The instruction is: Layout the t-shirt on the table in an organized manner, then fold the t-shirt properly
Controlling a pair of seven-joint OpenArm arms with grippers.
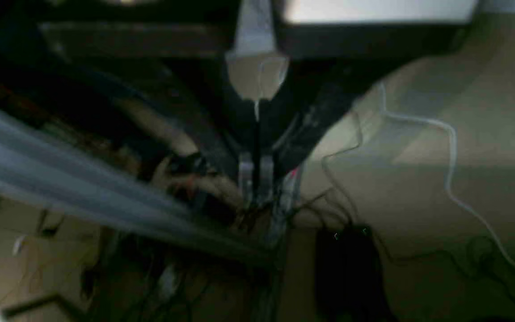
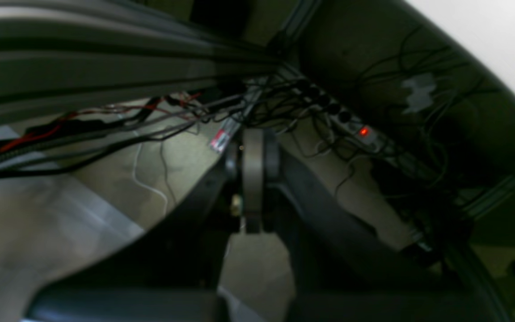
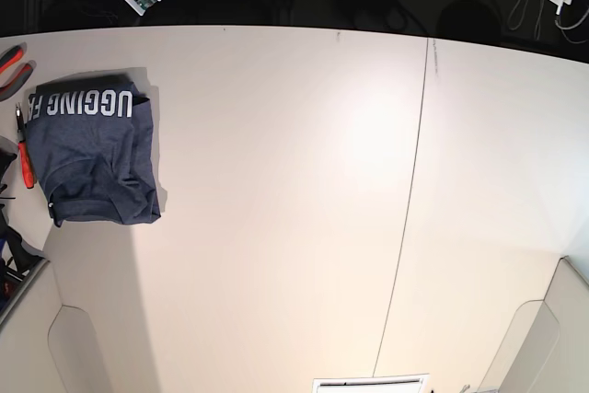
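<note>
The navy t-shirt (image 3: 92, 158) lies folded into a compact rectangle at the far left of the white table (image 3: 304, 181), with white lettering along its far edge. Both grippers show partly at the top edge of the base view. In the left wrist view my left gripper (image 1: 256, 183) is shut with nothing between its fingers, hanging over floor and cables away from the tabletop. In the right wrist view my right gripper (image 2: 254, 143) is likewise shut and empty, facing cabling below the table's level. Neither wrist view shows the shirt.
Red-handled pliers (image 3: 11, 66) and a red screwdriver (image 3: 25, 158) lie at the table's left edge beside the shirt. A thin dark seam (image 3: 409, 200) crosses the tabletop. A power strip with a red light (image 2: 364, 132) and tangled cables lie on the floor.
</note>
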